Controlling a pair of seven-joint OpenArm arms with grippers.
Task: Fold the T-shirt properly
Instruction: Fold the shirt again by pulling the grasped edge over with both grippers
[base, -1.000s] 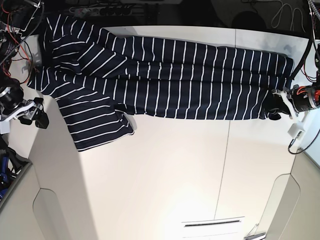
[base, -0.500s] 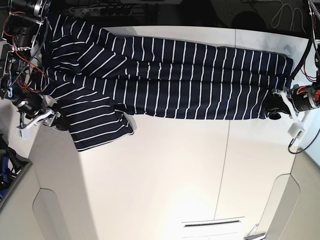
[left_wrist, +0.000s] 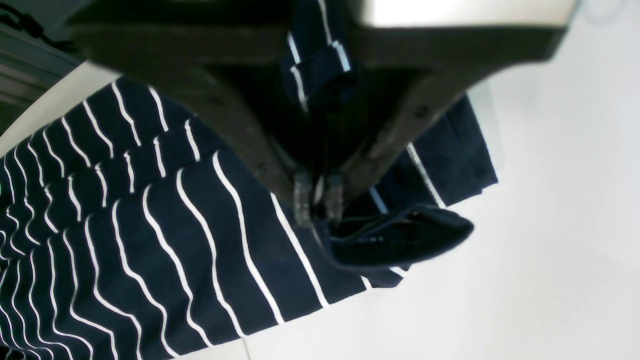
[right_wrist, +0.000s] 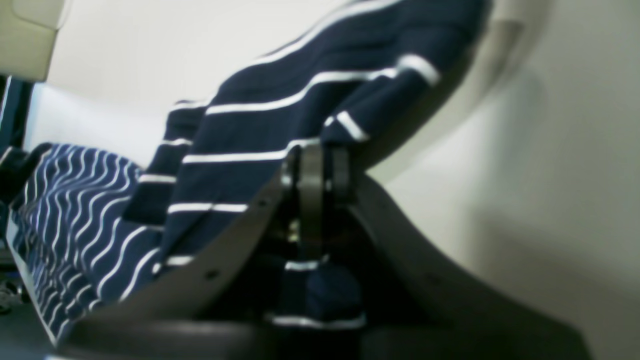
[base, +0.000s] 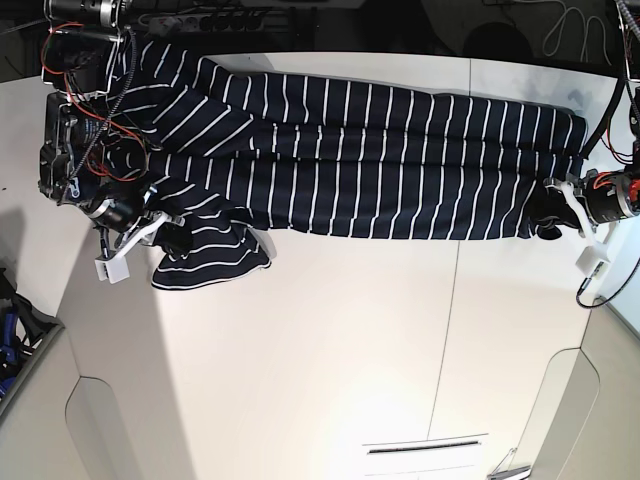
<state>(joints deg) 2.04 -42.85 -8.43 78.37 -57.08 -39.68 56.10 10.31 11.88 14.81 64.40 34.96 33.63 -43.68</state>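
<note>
— White counter (base: 330, 350) all round; where does the T-shirt (base: 370, 165) lie on it?

— It lies stretched lengthwise along the far half of the counter, navy with thin white stripes, reaching nearly from one end to the other. One sleeve sticks out toward the near side at the base view's left, bunched and curled.

— And your hands?

— My left hand (left_wrist: 317, 197) sits at the hem end, on the base view's right. Its fingertips are pressed together on the shirt's edge, and a small fold of dark cloth puffs out just beyond them onto the bare counter. My right hand (right_wrist: 312, 165) is at the sleeve end. It too is clamped on the fabric: striped cloth runs between the pads and rises out past them, lifted off the counter.

— Anything else nearby?

— Red wires (base: 85, 150) run along my right arm, which lies over the shirt's shoulder part. A white block (base: 593, 260) hangs beside my left wrist. Dark cables (base: 570, 25) lie beyond the counter's far edge.
</note>
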